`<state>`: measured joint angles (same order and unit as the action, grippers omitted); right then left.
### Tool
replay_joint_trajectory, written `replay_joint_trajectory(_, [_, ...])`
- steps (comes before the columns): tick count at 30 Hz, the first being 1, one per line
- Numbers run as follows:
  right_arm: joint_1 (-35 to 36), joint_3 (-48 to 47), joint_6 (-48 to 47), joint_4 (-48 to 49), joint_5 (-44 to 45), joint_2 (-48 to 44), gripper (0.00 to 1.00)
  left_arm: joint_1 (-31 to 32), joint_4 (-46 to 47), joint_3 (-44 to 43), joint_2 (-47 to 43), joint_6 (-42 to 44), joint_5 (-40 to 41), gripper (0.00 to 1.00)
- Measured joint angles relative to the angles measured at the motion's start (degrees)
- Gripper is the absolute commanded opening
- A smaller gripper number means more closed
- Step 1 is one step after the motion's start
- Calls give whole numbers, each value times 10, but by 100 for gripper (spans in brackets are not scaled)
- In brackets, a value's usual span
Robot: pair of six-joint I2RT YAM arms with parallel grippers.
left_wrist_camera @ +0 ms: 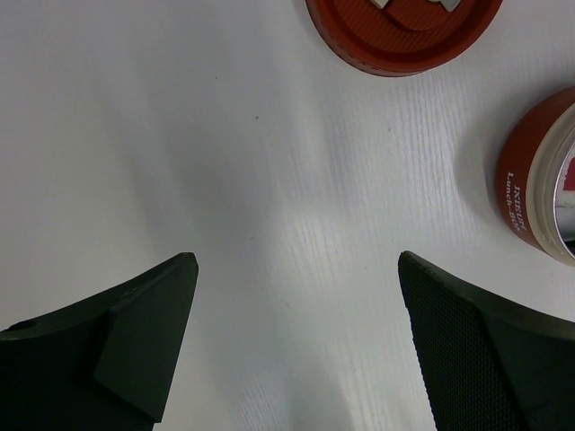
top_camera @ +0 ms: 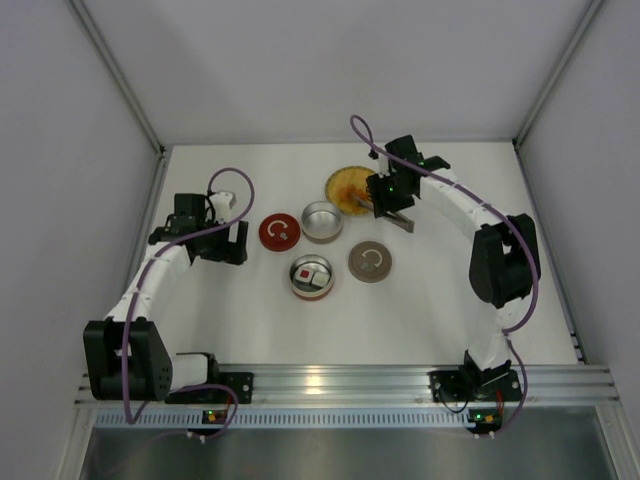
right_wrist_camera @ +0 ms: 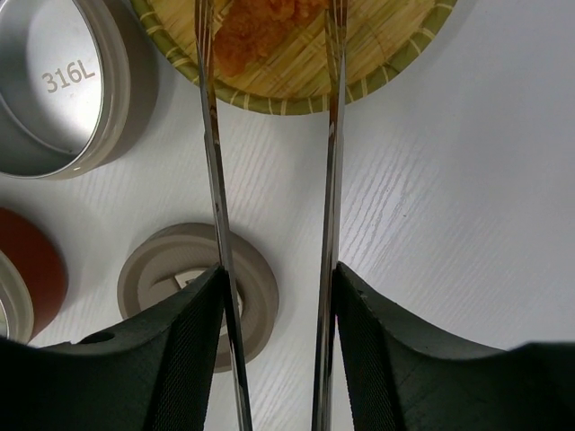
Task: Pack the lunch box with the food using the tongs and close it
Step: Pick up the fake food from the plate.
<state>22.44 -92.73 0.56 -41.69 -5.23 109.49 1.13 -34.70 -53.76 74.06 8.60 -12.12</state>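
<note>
One pair of tongs [right_wrist_camera: 213, 162], two containers, two lids and one woven plate [right_wrist_camera: 386, 45] sit on the white desk [top_camera: 400, 310], with two arms working over it.

The right gripper [right_wrist_camera: 278, 269] is clamped narrow on the tongs. Each thin silver arm lies against the inside of a finger, and the arms stand apart. Their tips reach over the plate, above the orange food [right_wrist_camera: 256, 36] heaped there; I cannot count how many chunks it holds. The left gripper [left_wrist_camera: 297, 258] hangs spread wide over bare desk, holding nothing.

The red-walled container [top_camera: 312, 295] holds two pieces, a white one [top_camera: 318, 272] and a red-topped one [top_camera: 303, 274]. The silver container [top_camera: 321, 221] stands just behind it, close beside the plate's near-left rim. The red lid [top_camera: 279, 232] lies flat to the silver container's left, and the tan lid [top_camera: 370, 261] lies to the right of the red-walled one.

All six things cluster mid-desk, none touching an edge. The plate is the nearest to the back wall. Broad bare desk runs along the near edge between the arm bases, and also at the back left corner and the right side past the right arm.
</note>
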Motion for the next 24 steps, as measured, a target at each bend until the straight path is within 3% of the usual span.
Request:
replay_joint_trajectory(6, [-1, 0, -7, 0, 10, 0, 41, 0, 0, 9, -21, 2, 7, 98])
replay_joint_trajectory(16, [-27, 14, -33, 2, -5, -5, 19, 0, 0, 9, -16, -2, 3, 98])
replay_joint_trajectory(24, [-30, 16, -46, 2, -39, -28, 14, 0, 0, 8, -2, -5, -1, 98])
